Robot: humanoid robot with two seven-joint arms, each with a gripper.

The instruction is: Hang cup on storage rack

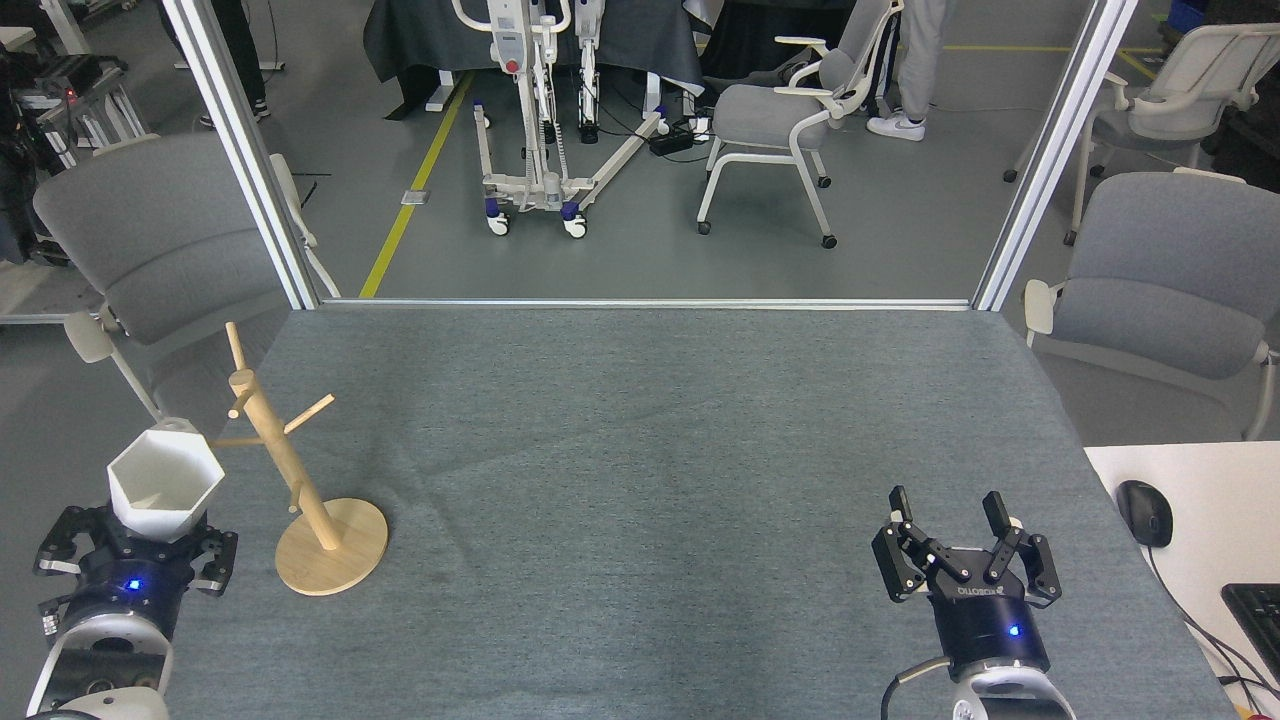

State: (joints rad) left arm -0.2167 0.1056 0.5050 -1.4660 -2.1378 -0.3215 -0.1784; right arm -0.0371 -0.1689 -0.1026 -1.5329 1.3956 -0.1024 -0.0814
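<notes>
At eight o'clock above the grey table [640,450], your left gripper [140,548] is clamped around the base of the cup [165,483], which sits upright, rim up, just beside the storage rack [300,490] and overlapping its left-pointing peg. Your rack stands upright on its disc base. At four o'clock, well apart, your right gripper [965,520] hangs with fingers spread, holding nothing.
</notes>
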